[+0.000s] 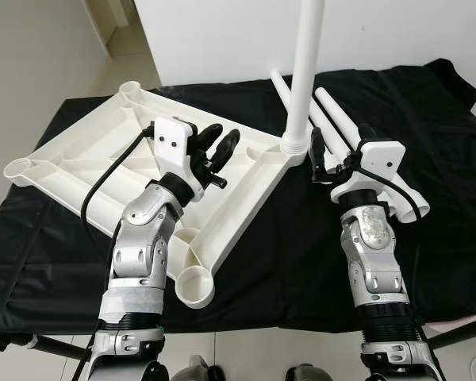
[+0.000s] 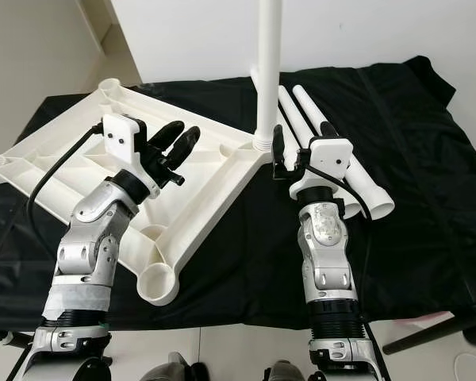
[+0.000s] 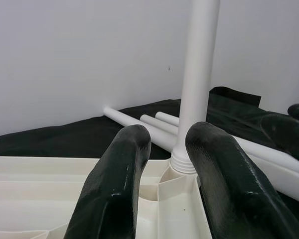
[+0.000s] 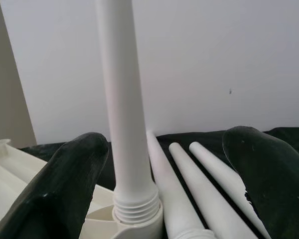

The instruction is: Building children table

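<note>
While the upside-down tabletop [image 1: 103, 151] is lying on the black-draped table [image 1: 285, 254], one leg [image 1: 305, 71] is standing upright in its corner socket. Left gripper [image 1: 214, 155] is hovering over the tabletop, jaws open and empty. Right gripper [image 1: 324, 163] is hovering beside the leg's base, jaws open, three loose legs [image 1: 345, 127] lying just behind.

Cream-white tabletop [image 1: 87, 151] lies on a plain black cloth [image 1: 301, 254] over the desk. White upright leg [image 1: 305, 71], three white loose legs [image 1: 357, 147] beside it. Left hand [image 1: 214, 147] glossy black, right hand [image 1: 321, 155] black too, both on silver arms with white wrist housings.
</note>
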`<state>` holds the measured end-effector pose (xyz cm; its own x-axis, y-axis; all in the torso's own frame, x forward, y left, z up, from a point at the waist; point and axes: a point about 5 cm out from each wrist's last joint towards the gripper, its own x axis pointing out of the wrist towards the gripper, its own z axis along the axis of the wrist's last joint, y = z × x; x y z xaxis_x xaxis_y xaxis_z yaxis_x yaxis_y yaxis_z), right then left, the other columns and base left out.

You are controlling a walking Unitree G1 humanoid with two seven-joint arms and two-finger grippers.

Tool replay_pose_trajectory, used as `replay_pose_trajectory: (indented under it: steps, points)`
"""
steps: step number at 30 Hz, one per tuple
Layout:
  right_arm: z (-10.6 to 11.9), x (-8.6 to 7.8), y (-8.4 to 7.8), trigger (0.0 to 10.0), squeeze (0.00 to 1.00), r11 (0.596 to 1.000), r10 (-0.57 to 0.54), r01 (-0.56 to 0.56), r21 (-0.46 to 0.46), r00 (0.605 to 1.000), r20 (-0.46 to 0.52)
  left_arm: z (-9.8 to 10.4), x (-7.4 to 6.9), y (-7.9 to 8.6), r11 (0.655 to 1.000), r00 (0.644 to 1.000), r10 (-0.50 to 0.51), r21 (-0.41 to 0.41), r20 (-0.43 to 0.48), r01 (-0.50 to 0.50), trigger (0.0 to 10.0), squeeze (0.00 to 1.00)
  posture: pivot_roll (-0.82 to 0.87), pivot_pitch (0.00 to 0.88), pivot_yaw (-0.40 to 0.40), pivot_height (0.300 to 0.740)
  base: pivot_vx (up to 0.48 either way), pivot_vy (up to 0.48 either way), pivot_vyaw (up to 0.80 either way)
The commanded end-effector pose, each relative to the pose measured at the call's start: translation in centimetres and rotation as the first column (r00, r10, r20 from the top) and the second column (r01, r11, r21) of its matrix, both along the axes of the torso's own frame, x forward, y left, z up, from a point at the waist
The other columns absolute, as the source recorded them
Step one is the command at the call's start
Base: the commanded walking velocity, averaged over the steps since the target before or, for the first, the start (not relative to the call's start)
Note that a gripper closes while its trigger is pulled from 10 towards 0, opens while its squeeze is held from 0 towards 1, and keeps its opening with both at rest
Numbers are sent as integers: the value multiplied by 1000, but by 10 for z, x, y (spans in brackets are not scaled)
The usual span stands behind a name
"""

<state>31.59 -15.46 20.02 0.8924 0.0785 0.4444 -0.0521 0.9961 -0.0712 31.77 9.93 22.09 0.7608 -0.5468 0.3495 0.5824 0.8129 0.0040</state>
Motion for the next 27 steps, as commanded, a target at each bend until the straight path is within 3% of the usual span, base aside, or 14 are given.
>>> replay_pose_trajectory:
  steps: [1, 14, 27]
  points:
    - [-7, 0, 7, 10000, 0, 1000, 24, -24, 4, 1000, -13, -4, 6, 10, 976, 976, 207, -52, -66, -210, 10000, 0, -70, 0, 138, 740, 0, 0, 0]
    - [-10, -3, -3, 10000, 0, 1000, -15, 15, -2, 1000, -9, -12, 2, -3, 990, 986, 141, -17, -93, -143, 10000, 0, -78, 7, 160, 740, 0, 0, 0]
    - [-12, -4, -1, 10000, 0, 1000, -20, 20, -1, 1000, -5, -16, -3, -9, 994, 987, 103, -23, -123, -107, 10000, 0, -98, 23, 188, 740, 0, 0, 0]
